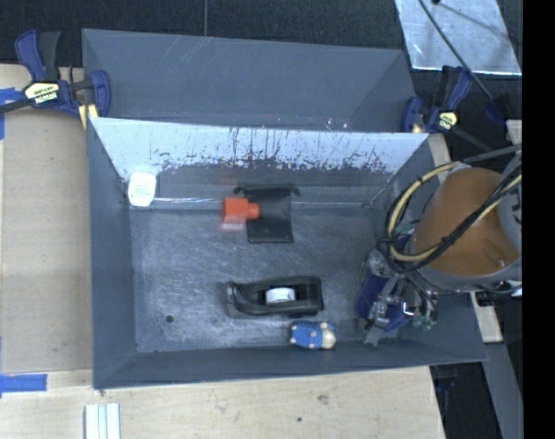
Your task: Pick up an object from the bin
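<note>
**Hanging low at the bin's right side, with nothing lifted yet**

The hand (387, 315) sits low in the right front corner of the bin (259, 90), beneath the arm's orange cover and looped cables. I cannot tell whether the hand is apart or together, because the wrist and wiring crowd that spot. Nothing can be seen gripped in it.

Every loose thing lies on the bin floor. Nearest the hand is a small blue and yellow piece (312, 336), just to its left and close against the front wall, but apart from it. A little further in lies a black tape dispenser (275, 296) with a white roll in it, flat on its side. Toward the back wall an orange block (239, 210) touches a black bracket (270, 219), and a white round cap (141, 188) rests in the far left corner, well apart from the rest.

As a judgement, the pick is at its early stage: the arm is down inside the bin, yet no grasp shows and no object is raised. What remains is settling over one thing, probably the blue and yellow piece since it lies closest, then gripping it and lifting it clear of the walls.
</note>
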Robot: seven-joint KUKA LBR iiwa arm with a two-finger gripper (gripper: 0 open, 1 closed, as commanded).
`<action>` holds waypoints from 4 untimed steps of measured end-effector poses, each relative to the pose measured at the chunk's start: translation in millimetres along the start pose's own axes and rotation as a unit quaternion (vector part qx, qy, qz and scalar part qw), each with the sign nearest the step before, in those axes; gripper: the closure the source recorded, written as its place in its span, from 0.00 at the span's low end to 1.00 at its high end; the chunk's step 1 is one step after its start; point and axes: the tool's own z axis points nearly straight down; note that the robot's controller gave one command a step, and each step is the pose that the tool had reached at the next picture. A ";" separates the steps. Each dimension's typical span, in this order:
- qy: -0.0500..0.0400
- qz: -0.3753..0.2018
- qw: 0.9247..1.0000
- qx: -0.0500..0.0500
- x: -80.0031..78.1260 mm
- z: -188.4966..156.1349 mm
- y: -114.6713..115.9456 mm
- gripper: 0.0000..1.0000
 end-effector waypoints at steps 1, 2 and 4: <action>0.007 -0.006 1.000 -0.006 -23.6 0.9 -39.3 0.00; 0.006 0.010 1.000 -0.005 -21.6 -2.8 -37.1 0.00; 0.005 -0.177 0.984 -0.001 -21.7 0.6 -44.8 0.00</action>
